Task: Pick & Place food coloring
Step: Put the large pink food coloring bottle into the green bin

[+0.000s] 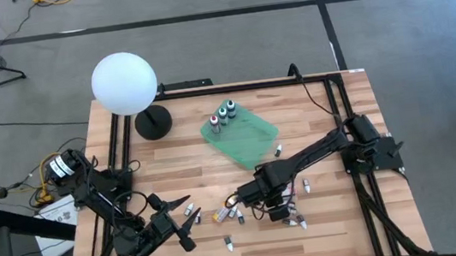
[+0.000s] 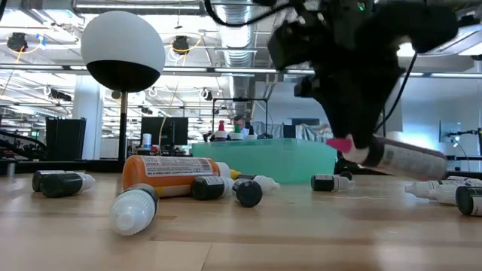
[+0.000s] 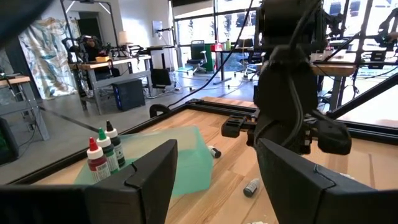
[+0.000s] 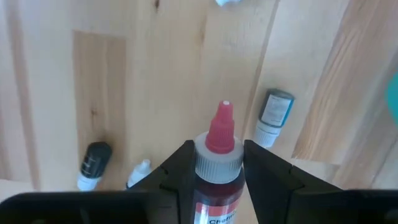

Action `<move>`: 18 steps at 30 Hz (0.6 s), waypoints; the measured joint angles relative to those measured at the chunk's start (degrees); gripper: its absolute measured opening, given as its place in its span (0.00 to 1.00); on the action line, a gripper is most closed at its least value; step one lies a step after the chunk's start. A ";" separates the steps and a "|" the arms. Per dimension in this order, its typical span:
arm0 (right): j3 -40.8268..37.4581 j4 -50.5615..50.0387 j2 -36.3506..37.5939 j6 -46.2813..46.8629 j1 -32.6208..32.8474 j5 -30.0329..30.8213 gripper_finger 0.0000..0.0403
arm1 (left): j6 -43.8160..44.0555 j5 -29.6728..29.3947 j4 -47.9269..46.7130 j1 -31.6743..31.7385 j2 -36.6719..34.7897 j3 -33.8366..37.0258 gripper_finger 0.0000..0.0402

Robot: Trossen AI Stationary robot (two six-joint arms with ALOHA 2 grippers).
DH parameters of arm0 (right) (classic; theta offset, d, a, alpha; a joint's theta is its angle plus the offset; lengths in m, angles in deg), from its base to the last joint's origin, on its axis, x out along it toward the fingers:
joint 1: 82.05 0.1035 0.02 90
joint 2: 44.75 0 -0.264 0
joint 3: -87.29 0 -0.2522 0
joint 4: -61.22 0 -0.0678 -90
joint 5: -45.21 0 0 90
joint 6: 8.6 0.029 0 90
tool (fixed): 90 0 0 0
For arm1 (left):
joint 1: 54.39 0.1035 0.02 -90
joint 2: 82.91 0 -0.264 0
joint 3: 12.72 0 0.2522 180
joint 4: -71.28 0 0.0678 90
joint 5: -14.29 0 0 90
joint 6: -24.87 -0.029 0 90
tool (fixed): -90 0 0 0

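Note:
The food coloring is many small bottles. Three stand upright (image 1: pixel 225 114) (image 3: pixel 102 152) in the green tray (image 1: pixel 251 142), and others lie loose on the wood near the table's front (image 1: pixel 231 214) (image 2: pixel 218 187). My right gripper (image 1: pixel 279 211) (image 2: pixel 354 150) (image 4: pixel 217 168) hangs over the loose ones, shut on a dark red bottle with a pink tip (image 4: pixel 219 134) (image 2: pixel 399 158). My left gripper (image 1: pixel 189 225) (image 3: pixel 214 171) waits open at the front left, pointing level toward the tray, with nothing between its fingers. My right gripper pinches the pink-tipped bottle between its two fingers (image 4: pixel 180 171) at the shoulder just under the grey cap collar (image 4: pixel 217 163). The fingers come from above, pointing down, and lie across the bottle. The bottle is lifted clear of the table, nearly level, its body (image 2: pixel 410 159) sloping a little down.
A white globe lamp (image 1: pixel 124 84) on a black base (image 1: pixel 154 122) stands at the back left. An orange bottle with a printed label (image 2: pixel 169 173) lies among the loose ones. Black frame rails (image 1: pixel 344 123) run along the table's sides. Bare wood lies right of the tray.

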 joint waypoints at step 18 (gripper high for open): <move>10.38 -6.82 0.00 -2.40 0.50 1.56 0.28 | 0.00 -0.02 0.07 0.00 0.00 0.00 0.54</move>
